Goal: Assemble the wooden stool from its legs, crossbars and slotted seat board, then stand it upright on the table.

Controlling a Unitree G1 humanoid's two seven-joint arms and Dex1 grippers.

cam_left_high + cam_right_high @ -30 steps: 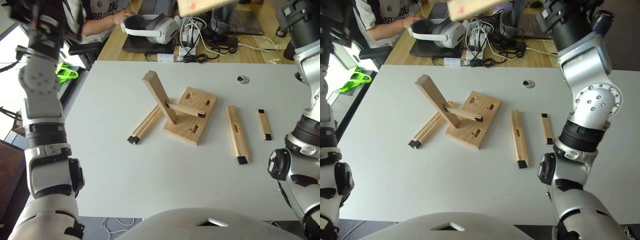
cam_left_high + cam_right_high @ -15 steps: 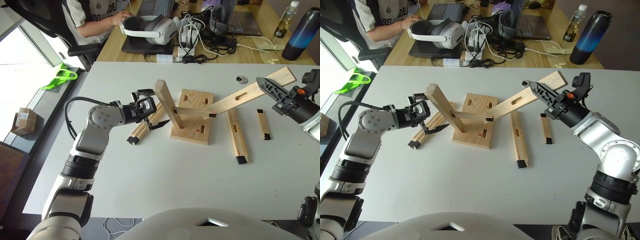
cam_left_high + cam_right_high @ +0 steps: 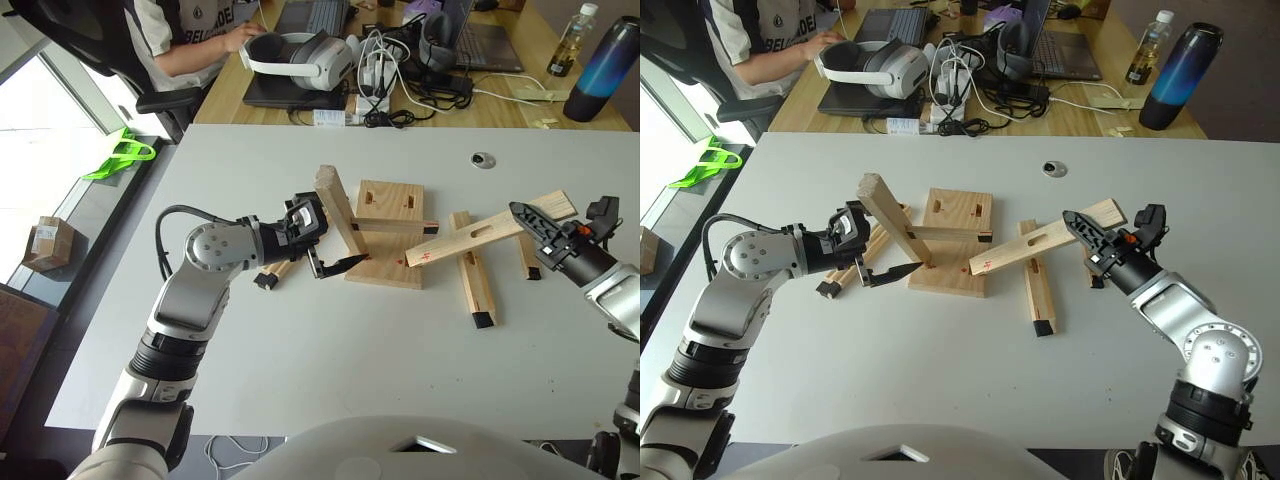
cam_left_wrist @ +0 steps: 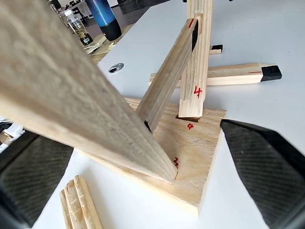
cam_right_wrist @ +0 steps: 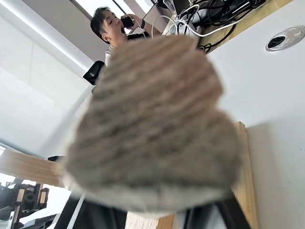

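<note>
Behind, a wooden counter (image 3: 222, 100) carries a white headset (image 3: 290, 50) and tangled cables (image 3: 380, 70) at twelve o'clock, a clear bottle (image 3: 561, 50) and blue flask (image 3: 603, 68) at two. A green bag (image 3: 120, 155) sits at ten.

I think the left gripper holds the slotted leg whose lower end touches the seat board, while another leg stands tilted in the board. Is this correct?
Not quite. It is the right gripper that holds the slotted leg, as the left eye view shows. The lower end does touch the seat board, and another leg stands tilted in it.
</note>
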